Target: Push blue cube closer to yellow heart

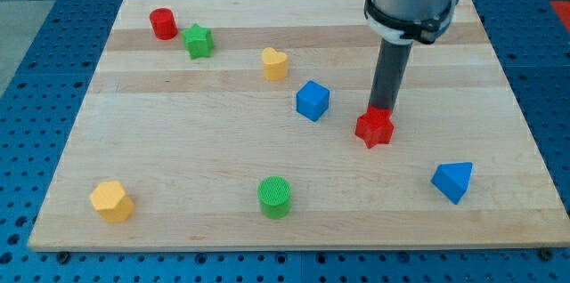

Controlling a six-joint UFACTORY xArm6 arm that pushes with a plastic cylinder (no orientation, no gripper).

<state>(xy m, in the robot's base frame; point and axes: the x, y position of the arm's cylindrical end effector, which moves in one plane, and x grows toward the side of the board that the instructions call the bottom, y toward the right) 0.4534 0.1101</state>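
No claw is fitted, only my tip (381,110), seen right of centre touching the red star (375,128), so that star could be dragged along and the blue cube (313,101) knocked past the yellow heart (275,64) at upper centre.

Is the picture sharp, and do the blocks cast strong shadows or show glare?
Camera view: sharp throughout, lit evenly; the blue cube and yellow heart cast only faint, soft shadows; no glare on the wooden board; my tip stands just behind the red star.
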